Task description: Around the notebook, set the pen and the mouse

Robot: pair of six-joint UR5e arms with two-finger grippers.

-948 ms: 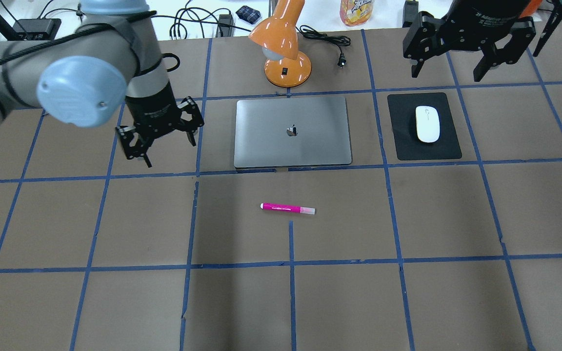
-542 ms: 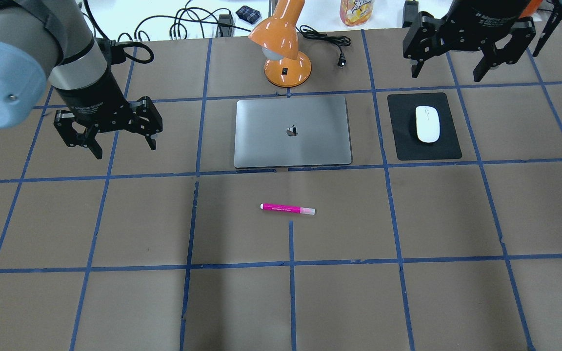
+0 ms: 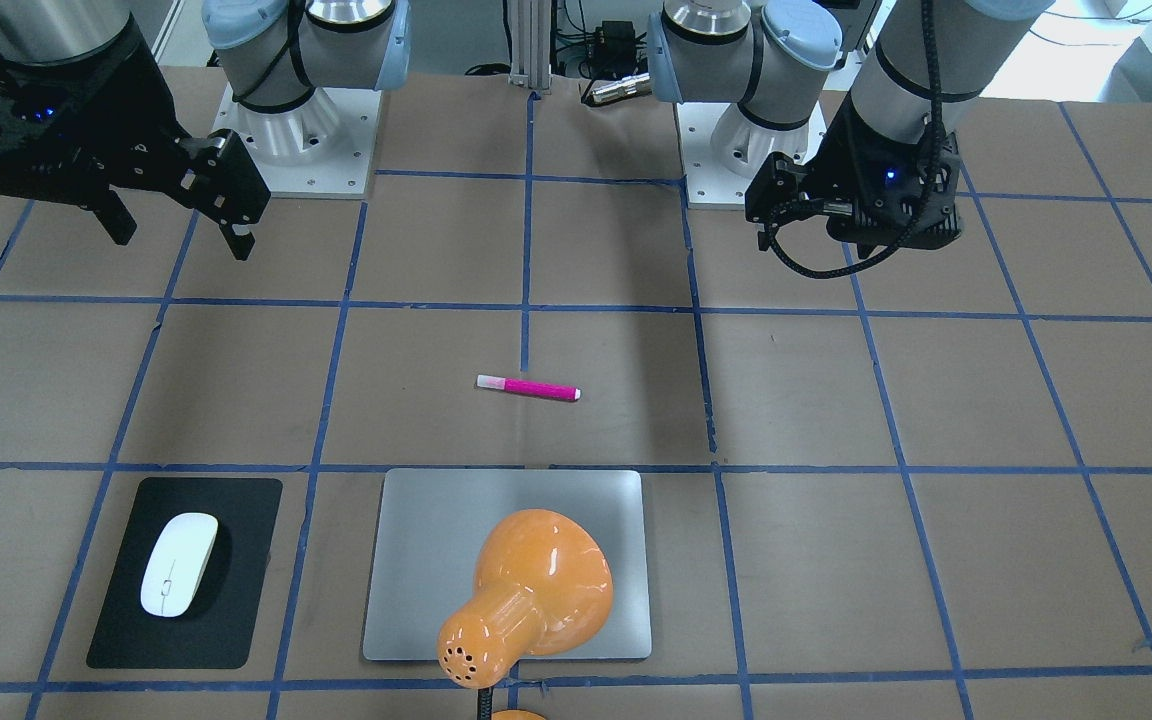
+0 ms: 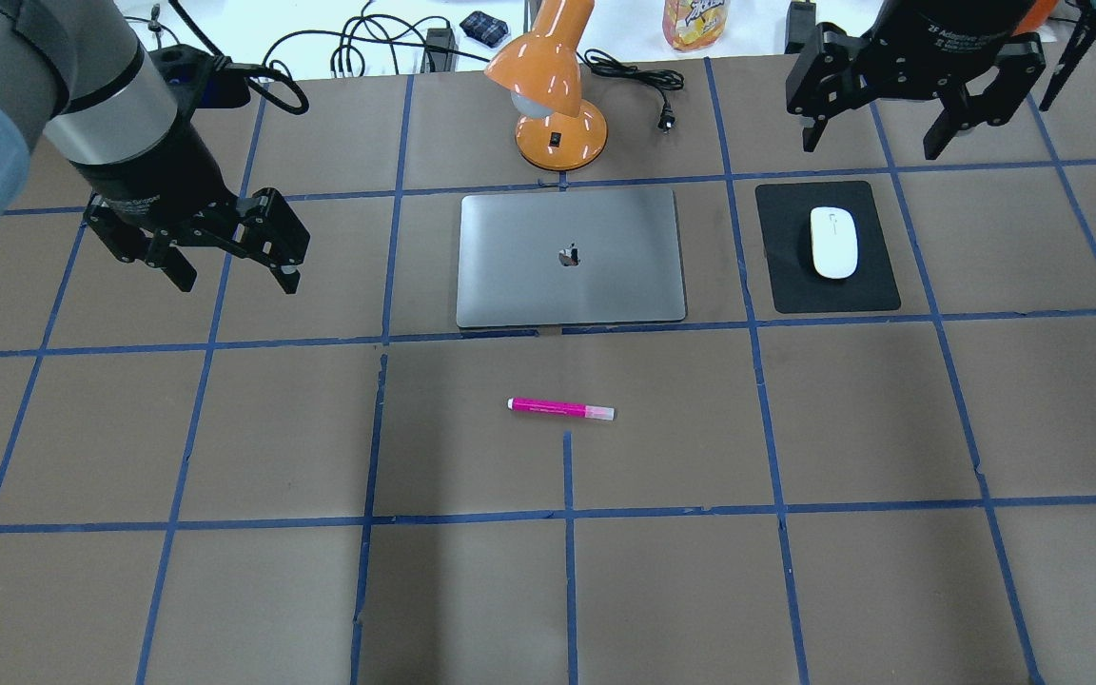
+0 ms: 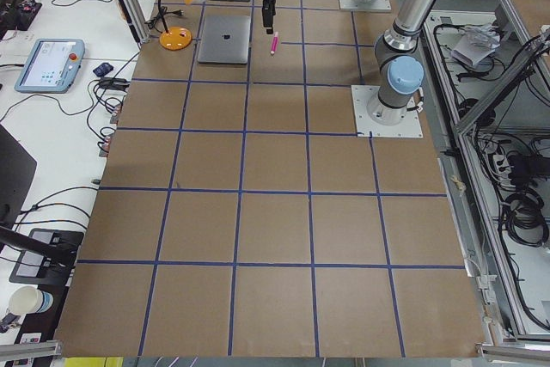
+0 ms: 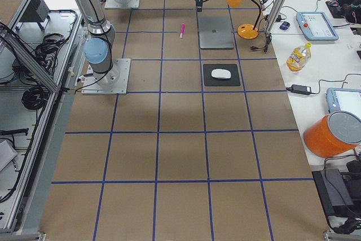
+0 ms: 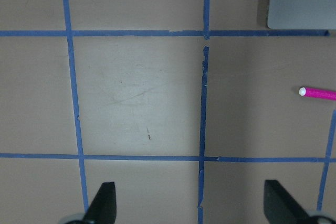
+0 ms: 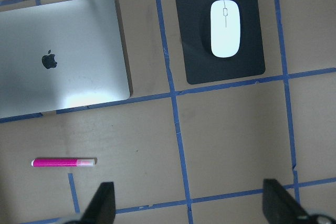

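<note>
Overhead exterior: nearest, the pen (image 4: pixel 561 409) lies apart from the notebook (image 4: pixel 569 257). The mouse (image 4: pixel 833 243) sits on a black mat (image 4: pixel 786 285) to its right. The left gripper (image 4: pixel 237 283) hangs left of the notebook and the right gripper (image 4: pixel 871 145) beyond the mat, both spread wide and empty.

Magenta pen (image 4: pixel 561 408), white mouse (image 4: pixel 833 243), silver notebook (image 4: pixel 529 276)
</note>
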